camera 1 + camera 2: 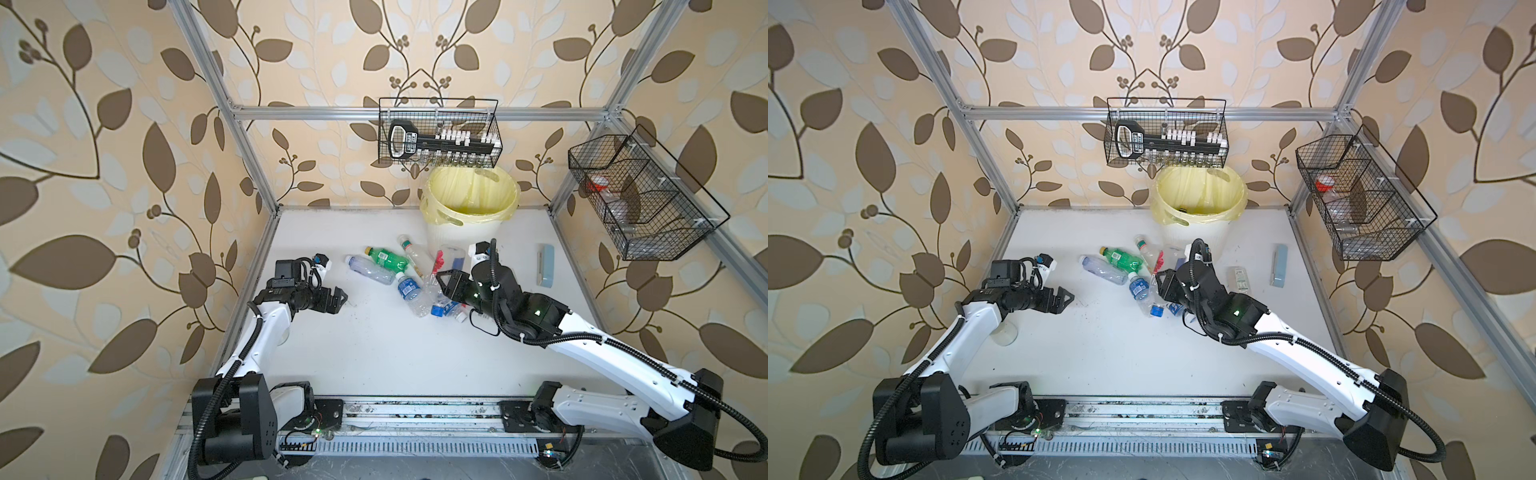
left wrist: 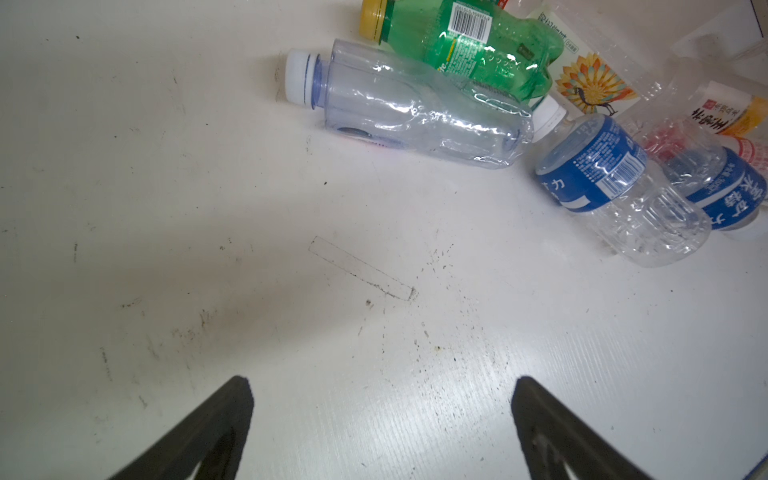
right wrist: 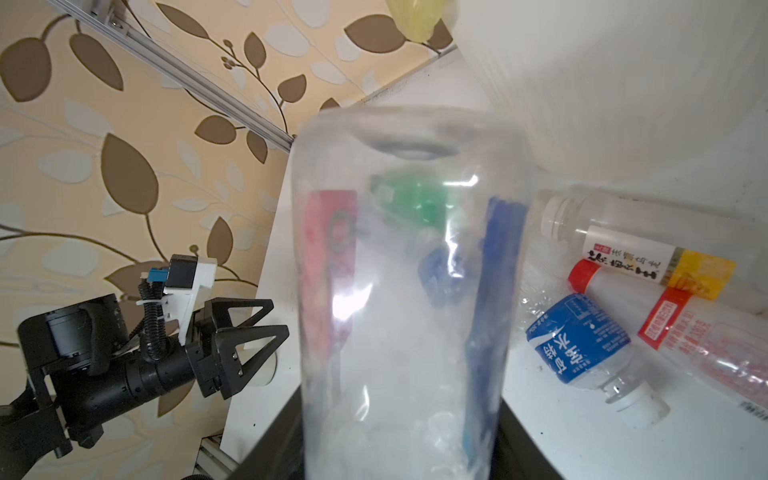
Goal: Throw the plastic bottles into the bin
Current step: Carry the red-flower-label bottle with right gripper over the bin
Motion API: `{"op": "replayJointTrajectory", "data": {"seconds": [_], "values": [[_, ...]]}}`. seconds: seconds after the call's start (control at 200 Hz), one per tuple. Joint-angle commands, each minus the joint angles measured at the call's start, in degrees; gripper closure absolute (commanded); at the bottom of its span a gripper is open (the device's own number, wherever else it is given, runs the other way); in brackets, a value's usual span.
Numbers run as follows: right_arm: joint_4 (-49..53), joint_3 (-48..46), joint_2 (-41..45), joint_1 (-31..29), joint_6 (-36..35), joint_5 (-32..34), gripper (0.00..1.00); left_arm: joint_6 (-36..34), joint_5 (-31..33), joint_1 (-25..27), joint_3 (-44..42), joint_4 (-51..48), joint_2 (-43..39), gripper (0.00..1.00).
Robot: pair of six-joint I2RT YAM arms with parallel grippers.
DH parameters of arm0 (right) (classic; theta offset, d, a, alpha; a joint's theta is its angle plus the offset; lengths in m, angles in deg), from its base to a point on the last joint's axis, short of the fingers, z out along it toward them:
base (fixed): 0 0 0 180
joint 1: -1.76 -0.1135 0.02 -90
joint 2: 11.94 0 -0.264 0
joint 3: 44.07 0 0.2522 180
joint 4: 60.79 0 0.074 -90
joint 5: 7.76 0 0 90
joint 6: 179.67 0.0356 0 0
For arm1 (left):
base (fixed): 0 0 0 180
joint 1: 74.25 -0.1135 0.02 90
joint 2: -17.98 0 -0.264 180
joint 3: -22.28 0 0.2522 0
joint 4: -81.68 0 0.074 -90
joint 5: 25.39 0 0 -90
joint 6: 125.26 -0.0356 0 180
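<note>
The right pincer (image 1: 441, 286) is pinching a clear plastic bottle with a red strip on one side and a blue strip on the other (image 3: 399, 299). In the right wrist view this bottle fills the middle of the frame. It sticks straight out from the pincer, its rounded end farthest away. Just beyond that end, a little to one side, rises the round cream-white ribbed bin (image 1: 465, 235), lined with a pale yellow bag. Whether the bottle and the bin touch cannot be told.

Close beside the right pincer, three bottles lie together on the white bench (image 1: 374, 357). They are a crumpled clear bottle with a blue label and white cap (image 3: 582, 336), a red-capped bottle with a red label (image 3: 665, 326), and a clear bottle with a white-and-yellow label (image 3: 648, 259).

The left pincer (image 2: 380, 382) is spread wide, its two black fingertips (image 2: 232, 399) well apart, low over bare bench. Ahead of it, clear of its tips, lies a clear bottle with a white cap (image 2: 415, 112). A green bottle with a yellow cap (image 2: 469, 41) rests against that bottle's far side. A clear bottle with a blue wrap label (image 2: 602, 183) lies at its base end.

A flat pale-blue rectangular case (image 1: 545, 270) lies on the bench well apart from the right pincer, on the side away from the left pincer.
</note>
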Motion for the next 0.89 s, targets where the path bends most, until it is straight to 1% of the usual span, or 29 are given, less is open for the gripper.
{"op": "replayJointTrajectory", "data": {"seconds": [0.0, 0.115, 0.41, 0.48, 0.55, 0.62, 0.79, 0.89], "values": [[1.84, 3.86, 2.29, 1.35, -2.77, 2.19, 0.49, -1.05, -1.66, -0.61, 0.67, -0.73, 0.10, 0.01], [3.29, 6.07, 3.36, 3.55, -4.13, 2.01, 0.49, -0.94, -1.57, -0.62, 0.80, -0.87, 0.10, 0.01], [5.04, 13.34, 3.88, 11.09, -8.16, -1.60, 0.49, -0.94, -1.50, -0.62, 0.87, -0.83, 0.43, 0.01], [5.53, 18.27, 2.75, 14.52, -10.00, -3.90, 0.49, -0.86, -1.49, -0.62, 0.90, -0.89, 0.53, 0.01], [8.42, 23.68, 0.70, 17.63, -11.16, -5.79, 0.50, -0.85, -1.49, -0.62, 1.04, -1.00, 0.54, 0.01], [10.54, 27.68, -0.82, 19.52, -12.53, -5.98, 0.50, -0.85, -1.27, -0.61, 1.05, -0.97, 0.46, 0.01], [10.00, 28.20, -0.92, 22.82, -12.69, -7.92, 0.50, -0.74, -0.96, -0.59, 1.02, -0.87, 0.53, 0.01], [9.99, 27.14, 0.39, 23.43, -12.87, -7.19, 0.50, -0.76, -0.87, -0.62, 1.01, -0.79, 0.58, 0.01]]}}
